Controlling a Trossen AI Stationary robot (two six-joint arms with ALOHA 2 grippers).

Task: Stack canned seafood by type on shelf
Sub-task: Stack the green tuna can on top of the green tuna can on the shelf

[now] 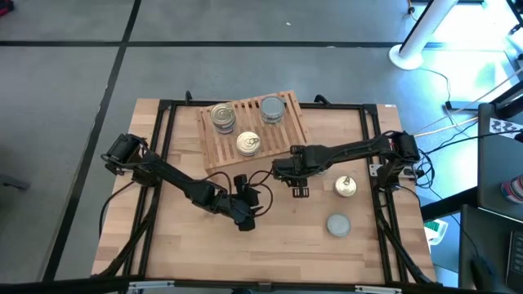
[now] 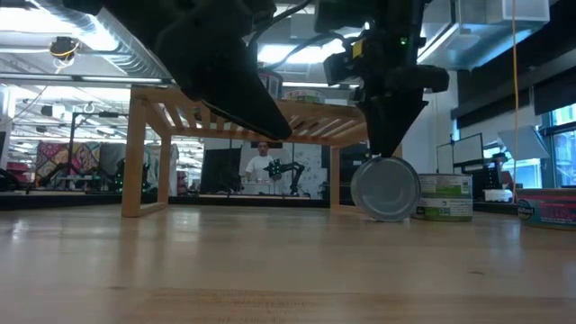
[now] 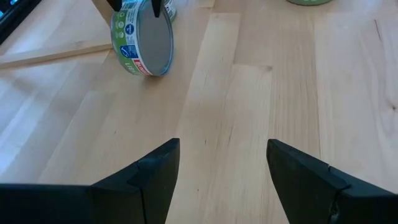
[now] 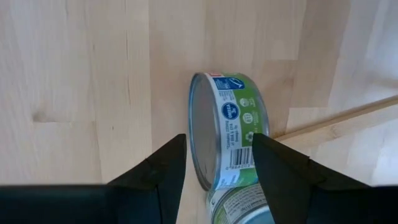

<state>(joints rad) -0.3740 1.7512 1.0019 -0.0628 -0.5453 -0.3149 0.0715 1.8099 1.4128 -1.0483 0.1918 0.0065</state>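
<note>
Bright overhead light — backlit, dark arms

Light wood tabletop [image 1: 270, 237], butcher-block planks, seams visible. Black frame rails [image 1: 159, 122] along table edges. Grey floor [image 1: 73, 73] w/ dark tape lines. White post base [image 1: 406, 55] at upper right of high view. Cables [image 1: 458, 122] trailing on floor beyond table's right edge. Checker-pattern board [image 1: 500, 126] at far right. Low view: person in white top [image 2: 262, 167] in bkgd, seen under rack. Ceiling light strips [image 2: 54, 27] overhead. Colourful panels [image 2: 58, 162] far left bkgd.
</note>
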